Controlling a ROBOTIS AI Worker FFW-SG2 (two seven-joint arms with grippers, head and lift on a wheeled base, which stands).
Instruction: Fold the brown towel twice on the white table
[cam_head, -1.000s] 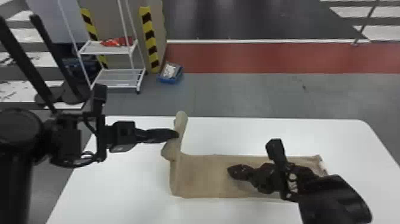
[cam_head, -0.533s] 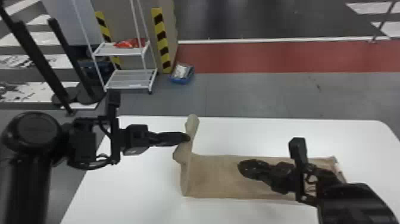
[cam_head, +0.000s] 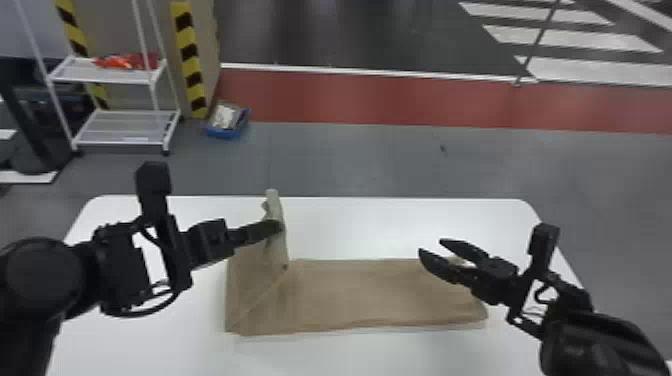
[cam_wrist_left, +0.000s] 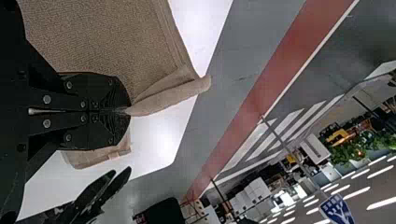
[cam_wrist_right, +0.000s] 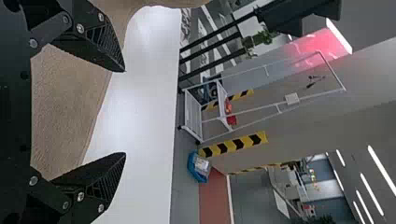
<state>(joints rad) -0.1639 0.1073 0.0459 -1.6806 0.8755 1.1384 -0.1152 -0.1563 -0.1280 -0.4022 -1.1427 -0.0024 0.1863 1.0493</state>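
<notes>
My left gripper (cam_head: 280, 226) clenches the brown towel's (cam_head: 370, 295) raised edge; my right gripper (cam_head: 430, 246) gapes at its flat end.
Beyond the left one, a blue bin (cam_head: 224, 133) holds something white (cam_head: 225, 116).

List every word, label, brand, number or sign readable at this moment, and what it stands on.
No text can be read.
Blue sign: white markings, too blurred to make out any word or number.
Black object near the floor: a small red mark, too small to read.
Brown towel and white table: no lettering seen.
</notes>
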